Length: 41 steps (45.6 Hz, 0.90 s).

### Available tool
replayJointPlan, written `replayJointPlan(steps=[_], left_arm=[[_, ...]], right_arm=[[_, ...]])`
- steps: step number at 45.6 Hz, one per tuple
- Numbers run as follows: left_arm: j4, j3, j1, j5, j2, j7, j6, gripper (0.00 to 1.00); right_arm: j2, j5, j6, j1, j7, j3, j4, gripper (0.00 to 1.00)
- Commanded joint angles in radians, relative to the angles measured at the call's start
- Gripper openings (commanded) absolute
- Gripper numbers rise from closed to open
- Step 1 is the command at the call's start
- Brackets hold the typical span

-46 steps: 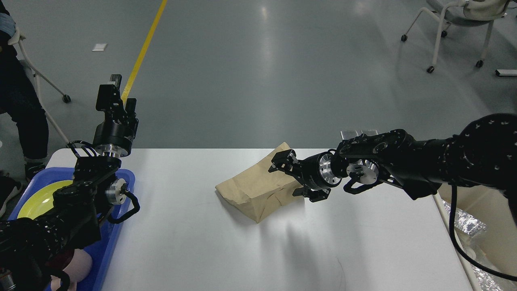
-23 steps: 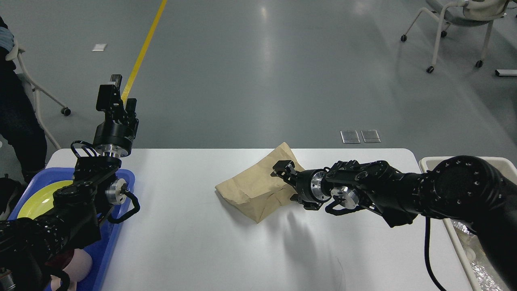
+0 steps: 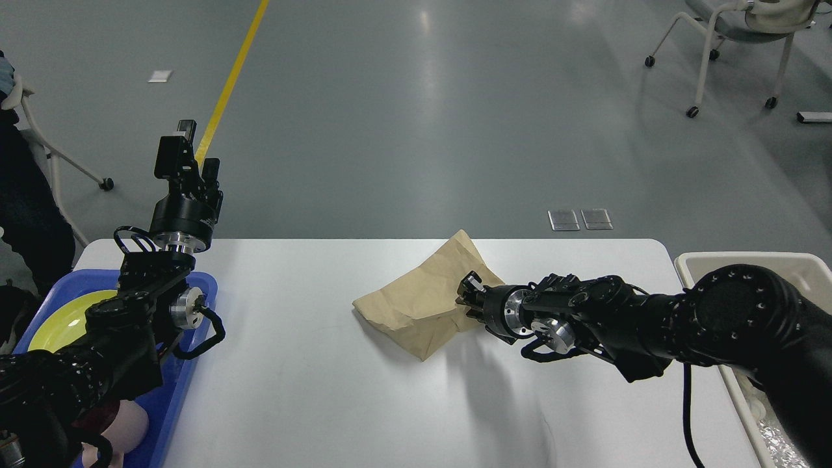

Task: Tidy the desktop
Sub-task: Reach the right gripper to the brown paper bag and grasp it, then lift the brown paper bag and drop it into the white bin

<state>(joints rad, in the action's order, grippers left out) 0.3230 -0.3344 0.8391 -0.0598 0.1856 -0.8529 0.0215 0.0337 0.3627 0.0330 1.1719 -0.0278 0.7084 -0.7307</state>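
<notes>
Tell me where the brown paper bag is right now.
In the head view the brown paper bag lies crumpled on the desktop, right of centre near the far edge, with the right gripper closed on its right side.

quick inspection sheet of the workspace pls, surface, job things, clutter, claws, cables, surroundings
surface: white desktop, bare apart from one bag.
job's things: crumpled brown paper bag lying mid-table; blue tray at the left edge holding a yellow-green plate; beige bin at the right edge.
clutter: crinkled foil low in the bin.
claws: right claw closed on the bag's right side; left claw raised above the tray, fingers not clear.
cables: black cable hanging under the right arm; a loop on the left arm.
surroundings: grey floor, yellow line, wheeled chair far right, a person at left.
</notes>
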Motion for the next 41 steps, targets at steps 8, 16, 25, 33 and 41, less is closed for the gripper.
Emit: replayJointPlan(steps=[8, 16, 25, 33, 41], left_arm=[[0.001, 0.000, 0.000, 0.000, 0.000, 0.000, 0.000, 0.97], [-0.001, 0.000, 0.000, 0.000, 0.000, 0.000, 0.000, 0.97], [-0.001, 0.000, 0.000, 0.000, 0.000, 0.000, 0.000, 0.97], [-0.001, 0.000, 0.000, 0.000, 0.000, 0.000, 0.000, 0.97], [-0.001, 0.000, 0.000, 0.000, 0.000, 0.000, 0.000, 0.97]], right_arm=[[-0.098, 0.015, 0.036, 0.029, 0.006, 0.000, -0.088, 0.00], [-0.202, 0.012, 0.018, 0.120, 0.005, 0.000, -0.200, 0.00], [-0.331, 0.004, -0.030, 0.247, 0.003, 0.000, -0.332, 0.00], [-0.442, 0.004, -0.145, 0.367, 0.003, 0.003, -0.372, 0.00], [-0.552, 0.005, -0.249, 0.486, 0.003, 0.006, -0.383, 0.00]])
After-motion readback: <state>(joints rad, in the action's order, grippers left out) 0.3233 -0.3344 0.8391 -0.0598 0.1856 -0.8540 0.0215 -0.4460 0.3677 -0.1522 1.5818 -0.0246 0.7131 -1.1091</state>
